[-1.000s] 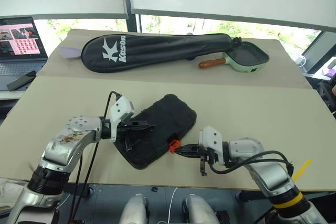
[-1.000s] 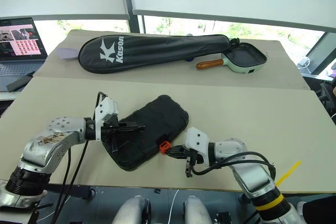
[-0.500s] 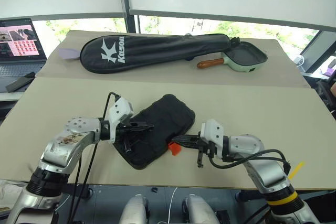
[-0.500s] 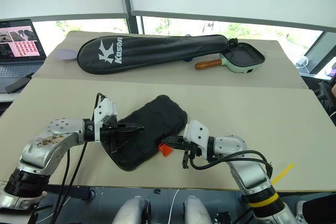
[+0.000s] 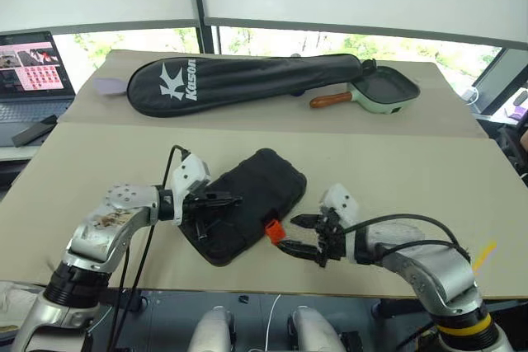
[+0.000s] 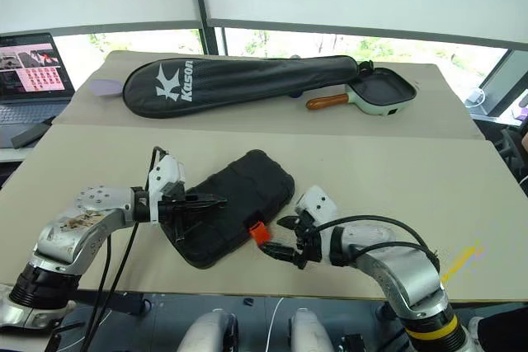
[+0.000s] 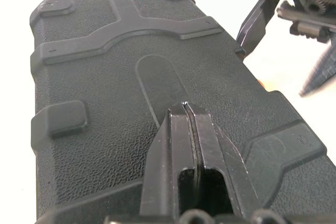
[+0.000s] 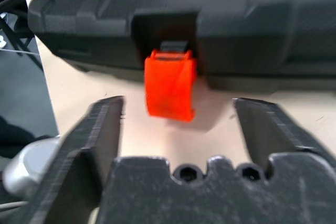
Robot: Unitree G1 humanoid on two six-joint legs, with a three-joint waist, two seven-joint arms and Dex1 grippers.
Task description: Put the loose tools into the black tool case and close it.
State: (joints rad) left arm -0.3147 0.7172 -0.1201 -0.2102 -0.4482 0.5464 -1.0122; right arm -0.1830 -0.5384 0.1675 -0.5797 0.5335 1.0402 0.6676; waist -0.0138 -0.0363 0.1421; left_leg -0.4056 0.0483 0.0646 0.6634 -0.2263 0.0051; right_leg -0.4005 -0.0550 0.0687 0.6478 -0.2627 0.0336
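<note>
Writing: white "Kason" on the long bag (image 5: pixel 247 78), upper centre.
Case (image 5: pixel 247 204): closed; contents hidden.
My left pincer (image 5: pixel 233 200): pinched shut on its lid.
My right pincer (image 5: pixel 295 234): spread wide beside the orange latch (image 5: pixel 271 231).

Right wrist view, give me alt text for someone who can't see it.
An orange latch hangs loose from the front edge of a closed black case that lies on a tan table. The right gripper faces the latch with its two black fingers spread wide to either side, touching nothing.
</note>
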